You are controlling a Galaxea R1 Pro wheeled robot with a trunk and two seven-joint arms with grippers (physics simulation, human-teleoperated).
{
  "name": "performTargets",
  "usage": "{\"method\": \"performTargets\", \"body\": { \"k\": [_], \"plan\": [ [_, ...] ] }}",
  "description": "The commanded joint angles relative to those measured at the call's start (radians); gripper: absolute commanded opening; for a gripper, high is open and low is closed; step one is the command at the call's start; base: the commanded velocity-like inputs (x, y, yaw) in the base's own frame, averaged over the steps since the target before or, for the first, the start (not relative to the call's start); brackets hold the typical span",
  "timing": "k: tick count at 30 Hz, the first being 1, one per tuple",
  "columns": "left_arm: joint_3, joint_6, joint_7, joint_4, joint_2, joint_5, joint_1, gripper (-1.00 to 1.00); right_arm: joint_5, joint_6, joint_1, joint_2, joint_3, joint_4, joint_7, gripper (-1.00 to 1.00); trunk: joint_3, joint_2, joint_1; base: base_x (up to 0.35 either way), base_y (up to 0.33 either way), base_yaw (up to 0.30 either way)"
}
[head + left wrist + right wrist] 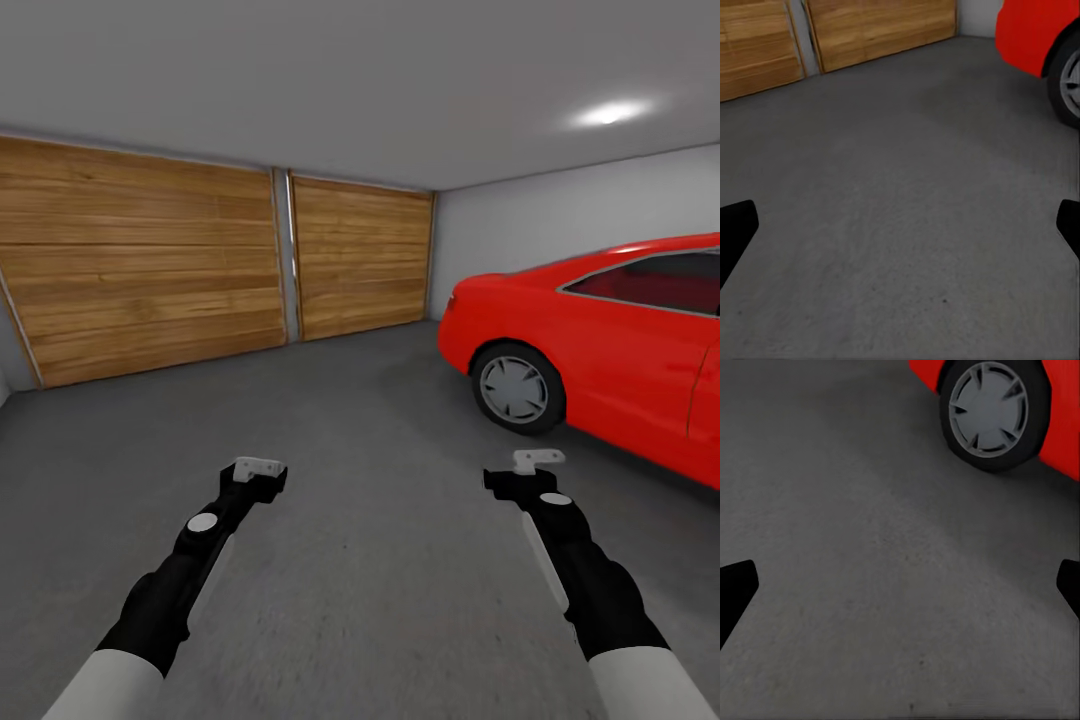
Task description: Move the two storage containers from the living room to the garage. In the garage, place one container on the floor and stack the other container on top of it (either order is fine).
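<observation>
Location: the garage, a bare room with plain white walls. The rough, mottled dark grey concrete floor point(380, 430) runs from the robot to two wooden panel doors point(150, 265) along the far wall. A glossy red car point(610, 340) stands along the right side, its grey-spoked rear wheel point(515, 388) nearest the robot.

Left gripper point(258, 468): held out low over the floor, nothing in it. In the left wrist view its dark fingertips point(735, 232) sit at opposite edges of the frame with bare concrete between them, so the jaws stand spread wide.

Right gripper point(538, 460): likewise extended, empty. The right wrist view shows the same wide gap between fingertips point(735, 589), with the car wheel beyond.

Task items: the two orange-red storage containers are not visible on this stretch of floor or in either gripper. Their whereabouts cannot be established from these views.

Assessment: no container is set down within view, so placing and stacking appear outstanding. As lidless, low-walled bins of roughly gripper span, they should be light and rigid, with smooth, possibly slippery walls. The sound hold is probably a pinch on one wall's rim, or both grippers on opposite walls to keep a bin level. Stacking calls for squared alignment, since an offset upper bin could slide off.
</observation>
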Motion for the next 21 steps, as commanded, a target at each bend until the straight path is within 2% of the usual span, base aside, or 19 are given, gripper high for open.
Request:
{"method": "performTargets", "body": {
  "k": [1,11,21],
  "plan": [
    [-0.001,0.006,-0.001,-0.002,0.001,0.001,0.000,1.00,0.001,0.005,-0.001,0.000,0.001,-0.001,-0.003,1.00,0.000,-0.001,0.000,0.000,0.000,-0.259],
    [-0.004,0.005,-0.001,-0.002,0.001,0.000,0.000,1.00,0.002,0.005,-0.001,0.000,0.002,-0.001,-0.003,1.00,0.007,-0.001,0.000,0.000,0.000,-0.259],
    [-0.004,0.007,-0.002,-0.001,0.001,-0.004,0.000,1.00,0.003,0.005,-0.001,0.000,0.002,-0.001,-0.003,1.00,0.046,0.069,-0.038,0.000,0.000,-0.257]
  ]
}}
